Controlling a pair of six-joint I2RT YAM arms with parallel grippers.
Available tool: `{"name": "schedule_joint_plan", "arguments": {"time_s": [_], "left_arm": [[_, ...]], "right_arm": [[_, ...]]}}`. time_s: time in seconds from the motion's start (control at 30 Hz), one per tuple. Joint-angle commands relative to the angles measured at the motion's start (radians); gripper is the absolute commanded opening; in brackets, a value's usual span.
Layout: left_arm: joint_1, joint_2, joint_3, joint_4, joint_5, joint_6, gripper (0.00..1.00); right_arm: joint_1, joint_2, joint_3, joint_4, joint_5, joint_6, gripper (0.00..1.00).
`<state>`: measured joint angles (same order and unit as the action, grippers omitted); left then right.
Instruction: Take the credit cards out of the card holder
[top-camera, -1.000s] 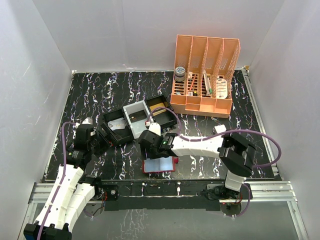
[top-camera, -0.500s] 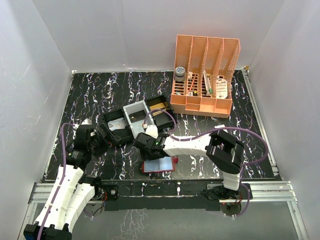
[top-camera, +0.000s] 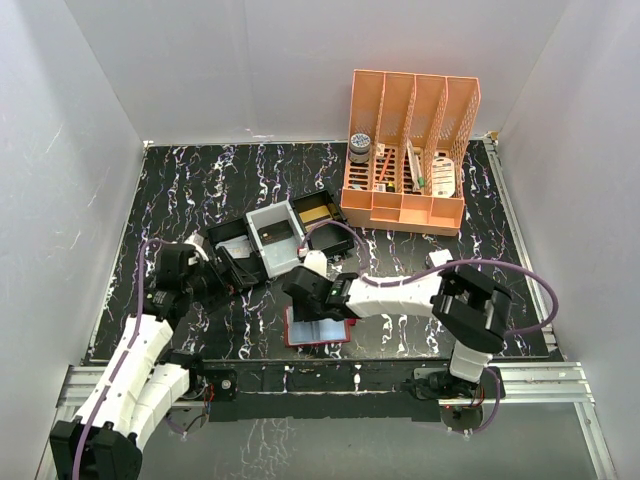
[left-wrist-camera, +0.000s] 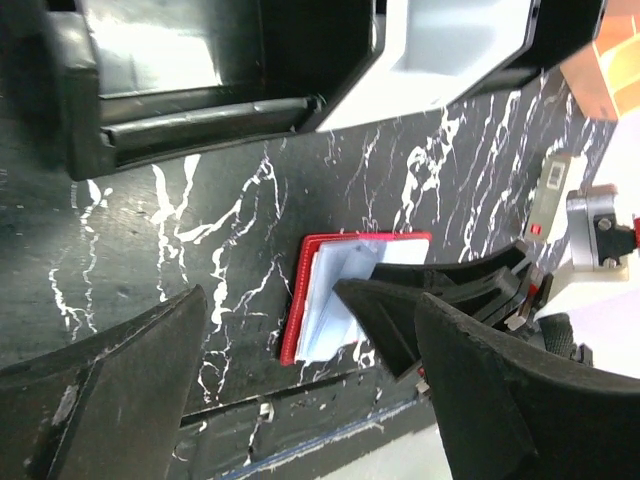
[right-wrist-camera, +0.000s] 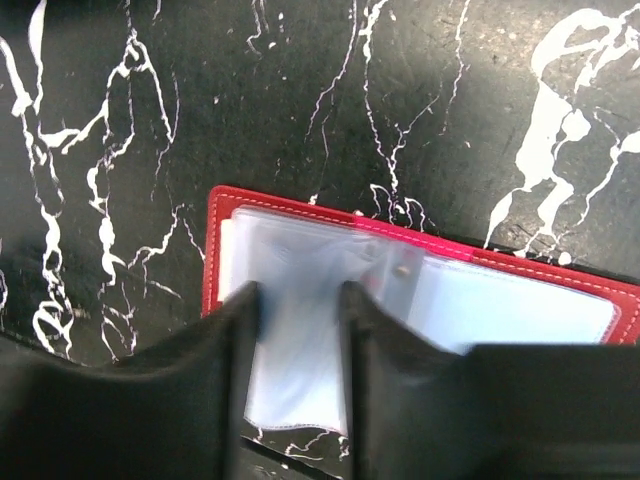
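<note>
Black marbled worktop (top-camera: 200, 180) is carrying the opened card holder (top-camera: 325, 336) near its front edge.
Right hand (right-wrist-camera: 298, 300) is hovering over it, fingers (right-wrist-camera: 400, 400) narrowly parted, gripping nothing; left hand (left-wrist-camera: 308, 305) is gaping wide, empty.

One red card holder (top-camera: 325, 333), two black trays (top-camera: 232, 240), one orange rack (top-camera: 405, 212), one small white box (top-camera: 437, 259)
</note>
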<state>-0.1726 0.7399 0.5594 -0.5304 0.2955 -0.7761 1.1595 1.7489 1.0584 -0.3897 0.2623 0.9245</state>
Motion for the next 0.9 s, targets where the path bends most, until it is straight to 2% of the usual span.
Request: {"name": "schedule_joint_plan", "arguments": {"time_s": [0.0,0.2,0.4,0.57,0.73,0.87], "left_arm": [[-0.003,0.022,-0.026,0.067,0.18,0.046,0.81],[-0.025,0.065,-0.054,0.113,0.289,0.063,0.67],[-0.086,0.113,-0.094,0.186,0.331,0.037,0.61],[-0.184,0.153,-0.108,0.276,0.315,-0.009,0.62],[-0.345,0.244,-0.107,0.379,0.275,-0.047,0.69],[-0.459,0.322,-0.118,0.465,0.21,-0.083,0.7]], "right_arm": [[-0.02,-0.098,-0.116,0.19,-0.116,0.029,0.23],[-0.078,-0.155,-0.228,0.346,-0.239,0.086,0.12],[-0.116,-0.198,-0.299,0.467,-0.325,0.119,0.07],[-0.162,-0.242,-0.366,0.583,-0.412,0.158,0.08],[-0.2,-0.244,-0.411,0.64,-0.47,0.215,0.09],[-0.239,-0.24,-0.456,0.697,-0.518,0.246,0.1]]}}
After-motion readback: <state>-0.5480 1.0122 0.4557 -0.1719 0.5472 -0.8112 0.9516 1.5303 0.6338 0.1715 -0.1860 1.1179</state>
